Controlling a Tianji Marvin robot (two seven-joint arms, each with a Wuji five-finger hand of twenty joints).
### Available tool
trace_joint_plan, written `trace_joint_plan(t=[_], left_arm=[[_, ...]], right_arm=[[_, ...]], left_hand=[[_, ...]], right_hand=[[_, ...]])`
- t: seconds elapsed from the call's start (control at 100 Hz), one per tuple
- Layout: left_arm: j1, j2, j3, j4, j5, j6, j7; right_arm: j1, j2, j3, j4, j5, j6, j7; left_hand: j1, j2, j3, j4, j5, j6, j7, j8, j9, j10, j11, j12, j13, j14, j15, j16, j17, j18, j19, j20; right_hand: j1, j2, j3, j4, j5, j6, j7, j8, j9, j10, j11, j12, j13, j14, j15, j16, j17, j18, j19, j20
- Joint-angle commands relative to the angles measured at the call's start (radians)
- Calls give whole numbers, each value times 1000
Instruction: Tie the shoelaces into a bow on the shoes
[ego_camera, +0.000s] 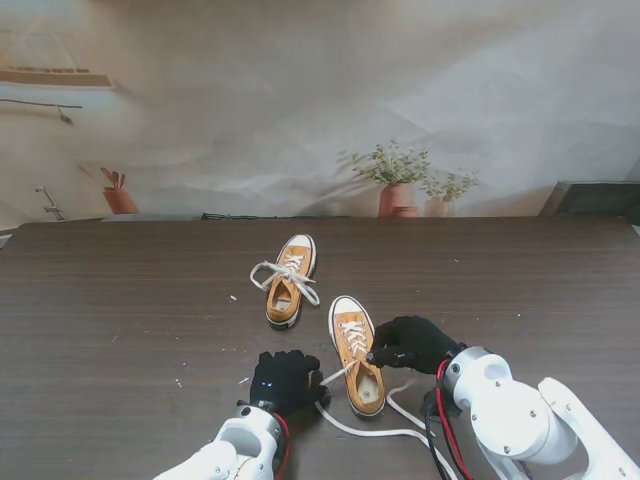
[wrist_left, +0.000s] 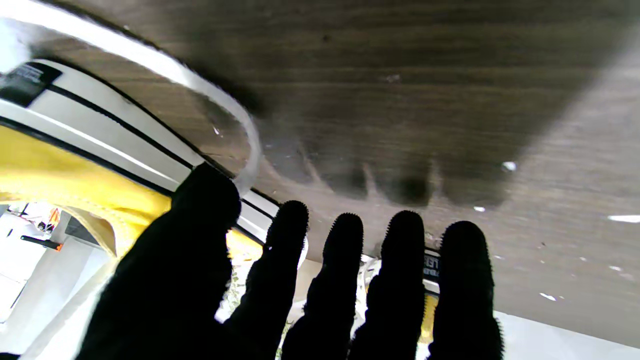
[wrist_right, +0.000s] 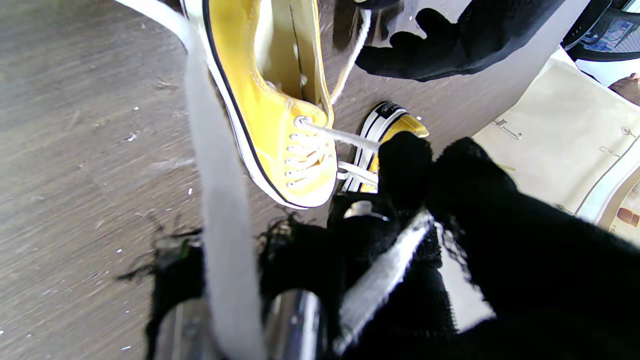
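We find the near shoe (ego_camera: 358, 352) at lower centre of the stand's view, untied. The right hand (ego_camera: 410, 343) pinches its lace (wrist_right: 340, 135); the left hand (ego_camera: 285, 380) is part open, a lace between its thumb and index finger. Risks: lace slipping, or the shoe dragging across the worktop (ego_camera: 120, 300).

Left robot hand (ego_camera: 285, 380) part open; right robot hand (ego_camera: 412, 343) pinched closed.

Dark wood-grain surface (ego_camera: 120, 320); on it two yellow shoes (ego_camera: 357, 353) (ego_camera: 290, 280), loose white laces (ego_camera: 372, 430), scattered pale specks.
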Motion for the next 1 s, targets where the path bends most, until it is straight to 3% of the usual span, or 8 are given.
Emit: trace_joint_plan(t=[0.0,0.12,0.27,0.36,0.5,0.59,0.75,0.99], left_arm=[[-6,-12,7,14,-13,-25,1],[-18,-32,19,50,-59,-61,58],[-13,-40,14,53,-105,-106,71],[-2,-44,-1,52,-116,-130,90],[25,-70,-47,78,-142,-196,221],[43,-85,-80,87,-157,-237,300],[75,-103,-122,76,-166,-269,400],[137,-95,-168,5,-118,-230,424]], right_arm=[[-2,3,-1,-1,1,1,20],[-7,4,-1,-6,2,-5,22],[-10,6,-5,-11,-4,-8,29],[-11,6,-7,-13,-5,-8,29],[-13,7,-9,-17,-4,-12,29],[-11,7,-13,-17,-3,-11,31],[-3,8,-22,-14,-1,-1,33],[10,6,-35,-10,-1,17,28]], left_hand=[[3,-39,80,-40,25,-3,42,23,34,-20,24,23,48,-17,33,29,20,23,42,23],[121,-27,54,-54,49,-39,112,33,74,-22,42,25,80,-21,65,31,45,25,68,33],[306,187,-136,-50,80,-19,198,3,69,0,33,17,48,-2,57,25,2,29,51,32],[343,248,-182,-59,53,6,390,165,31,14,19,13,-1,7,33,20,-48,17,6,14],[378,307,-231,-59,-69,94,662,396,-20,44,62,54,-94,43,-18,5,-136,6,-113,-43],[356,293,-212,-46,-79,143,738,473,-21,67,106,104,-118,66,-34,-4,-162,7,-160,-70],[158,150,60,16,-48,155,828,493,30,77,141,131,-86,78,-14,-8,-142,24,-157,-72],[115,125,114,38,-37,135,829,480,44,79,139,128,-81,85,-14,-13,-137,31,-155,-70]], right_hand=[[9,7,-12,-11,-2,-8,36,-7,16,10,70,11,10,-12,56,-9,25,10,287,-3],[11,7,-12,-11,-1,-8,37,-7,17,11,69,10,10,-11,56,-9,25,11,287,-3],[12,8,-13,-11,-1,-7,37,-8,19,12,69,10,10,-10,56,-9,25,12,287,-2],[13,8,-13,-10,-1,-7,37,-8,20,11,69,10,10,-10,56,-8,25,12,287,-2],[13,9,-14,-10,-1,-6,37,-7,21,12,69,10,10,-8,56,-8,25,13,287,-2],[13,8,-14,-10,-1,-8,38,-6,22,13,69,10,10,-8,56,-8,25,13,287,-2],[13,10,-14,-10,-1,-7,38,-5,23,14,69,10,10,-8,56,-8,25,13,287,-2],[14,10,-13,-10,0,-5,38,-3,23,13,68,10,10,-6,56,-8,25,13,287,-2]])
